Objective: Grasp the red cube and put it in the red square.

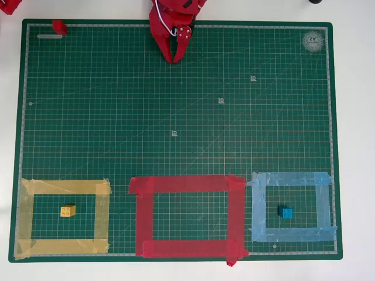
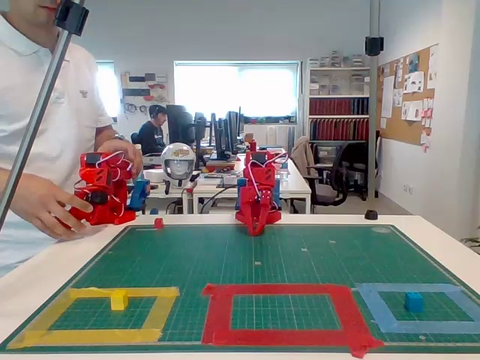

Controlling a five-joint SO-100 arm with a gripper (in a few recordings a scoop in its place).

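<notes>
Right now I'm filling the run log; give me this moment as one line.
hand: closed, empty, at mat's far edge | red cube: far corner, untouched | red square: empty | yellow cube, blue cube: in matching frames

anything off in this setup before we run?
Yes: the red cube sits at the mat's far corner, straddling its border, away from the red square. The square's tape is crooked, one end overhanging the mat's near edge. The claw hangs near the mat's far edge.
</notes>
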